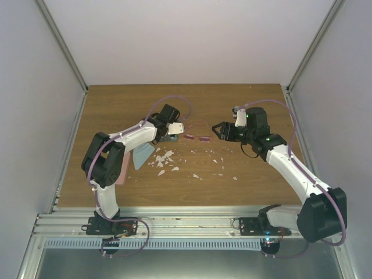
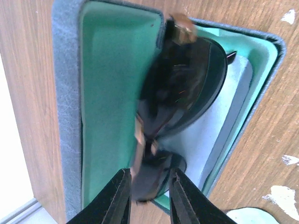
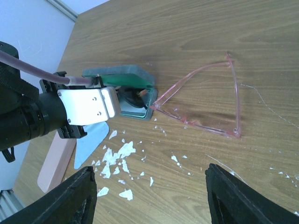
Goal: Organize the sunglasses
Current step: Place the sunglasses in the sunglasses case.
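The dark sunglasses lie tilted in the open blue-grey case with teal lining, over a light blue cloth. My left gripper is slightly open at one dark lens, just above the case's near end. In the top view the left gripper hovers over the case. The pink sunglasses lie unfolded on the table just right of the case; they also show in the top view. My right gripper is partly open and empty, raised to the right of the pink pair.
A pink case lies shut under the left arm. A second light blue cloth lies beside it. White flecks are scattered over the wooden table. Walls close in both sides.
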`<state>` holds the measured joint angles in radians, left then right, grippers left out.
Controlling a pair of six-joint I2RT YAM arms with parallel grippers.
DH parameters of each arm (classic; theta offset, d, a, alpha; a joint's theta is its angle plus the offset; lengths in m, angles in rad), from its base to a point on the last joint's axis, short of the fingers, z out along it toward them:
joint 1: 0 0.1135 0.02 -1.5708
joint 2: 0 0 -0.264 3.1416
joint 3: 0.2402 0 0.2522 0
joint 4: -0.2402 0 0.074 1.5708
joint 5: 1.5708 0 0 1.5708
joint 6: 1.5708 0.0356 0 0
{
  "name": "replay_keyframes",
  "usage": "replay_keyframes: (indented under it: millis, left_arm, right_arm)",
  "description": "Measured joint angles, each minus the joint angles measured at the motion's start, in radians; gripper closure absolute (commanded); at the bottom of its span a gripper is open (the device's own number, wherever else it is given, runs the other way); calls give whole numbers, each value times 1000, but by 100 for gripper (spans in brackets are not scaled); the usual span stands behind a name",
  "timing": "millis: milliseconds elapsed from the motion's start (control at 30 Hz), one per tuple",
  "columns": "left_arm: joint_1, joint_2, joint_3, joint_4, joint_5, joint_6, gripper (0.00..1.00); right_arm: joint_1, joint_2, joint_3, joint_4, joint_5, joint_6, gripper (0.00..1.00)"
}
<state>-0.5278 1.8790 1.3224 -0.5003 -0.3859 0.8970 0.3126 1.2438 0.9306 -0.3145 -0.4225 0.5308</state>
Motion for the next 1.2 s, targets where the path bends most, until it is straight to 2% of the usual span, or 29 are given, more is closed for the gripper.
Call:
replay_keyframes:
  millis: [400, 600, 767, 900, 1067, 1200]
  left_arm:
    - [14, -11, 2, -6, 63, -63, 70]
    - [41, -120, -3, 37, 133, -240, 65]
    - [55, -277, -57, 177, 95, -526, 57]
    - [87, -377, -138, 247, 113, -825, 53]
    - [219, -468, -297, 280, 273, -1183, 53]
    - [327, -498, -460, 344, 439, -1364, 57]
  right_arm:
    - [0, 29, -16, 29, -13, -3, 38]
    - [19, 101, -27, 64, -11, -4, 41]
    - [110, 234, 41, 80, 57, -8, 51]
    - [206, 393, 179, 96, 153, -10, 54]
    - [285, 578, 322, 135, 227, 28, 54]
    - [313, 724, 439, 158, 258, 82, 61]
